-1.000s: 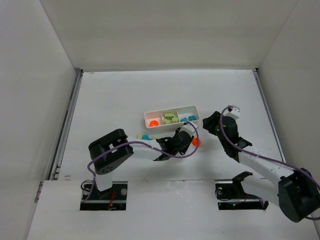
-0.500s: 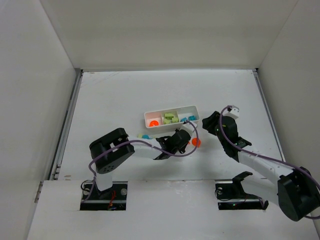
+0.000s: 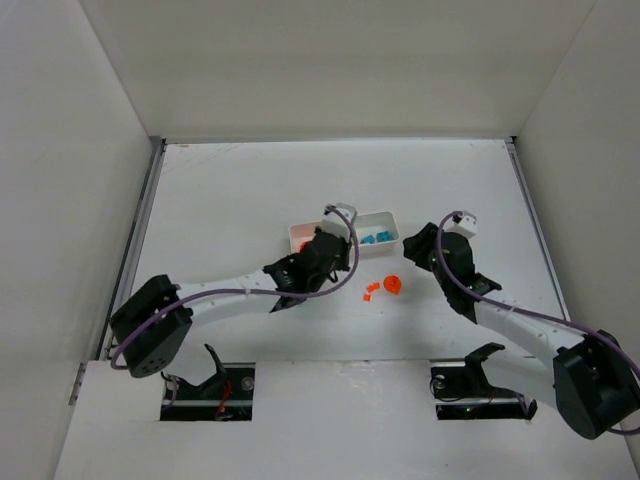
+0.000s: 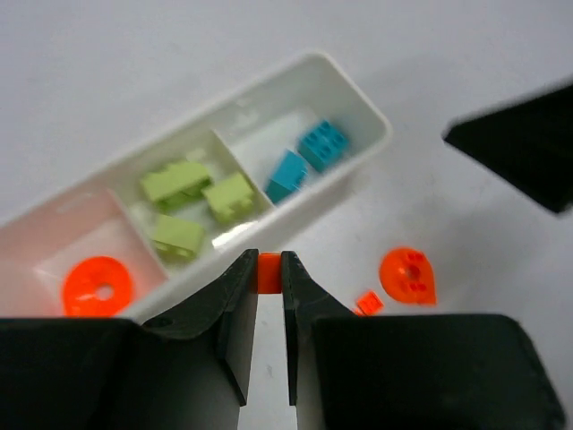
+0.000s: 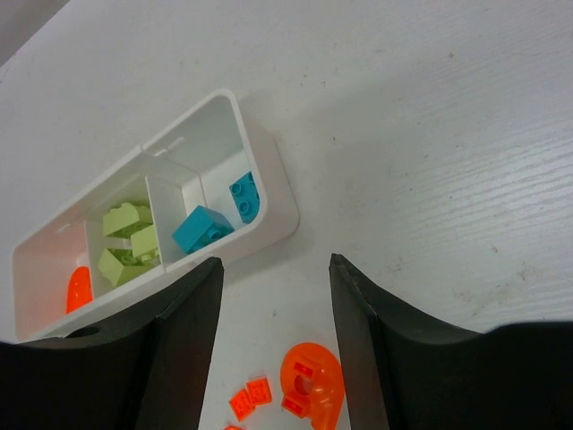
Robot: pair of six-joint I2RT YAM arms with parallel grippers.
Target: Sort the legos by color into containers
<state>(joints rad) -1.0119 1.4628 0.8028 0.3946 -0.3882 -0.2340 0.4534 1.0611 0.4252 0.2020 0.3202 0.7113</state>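
Observation:
My left gripper (image 4: 269, 269) is shut on a tiny orange-red brick (image 4: 269, 272), held above the near edge of the white tray (image 4: 362, 106). The tray's compartments hold an orange round piece (image 4: 97, 287), pale green bricks (image 4: 192, 204) and cyan bricks (image 4: 309, 157). In the top view the left gripper (image 3: 312, 255) covers the tray's (image 3: 385, 216) middle. An orange teardrop piece (image 5: 312, 387) and small orange tiles (image 5: 251, 397) lie on the table before the tray (image 5: 279, 211). My right gripper (image 5: 275, 264) hangs open and empty over them, its dark shape (image 3: 414, 248) right of the tray.
White walls close in the table (image 3: 230, 200) on the left, back and right. The left arm (image 3: 220, 298) stretches diagonally from its base to the tray. The right arm (image 3: 510, 322) lies along the near right side.
The left gripper has shut on a small orange brick beside the teardrop piece, risen and swung back-left over the tray, its arm unfolding. The right arm has stayed put.

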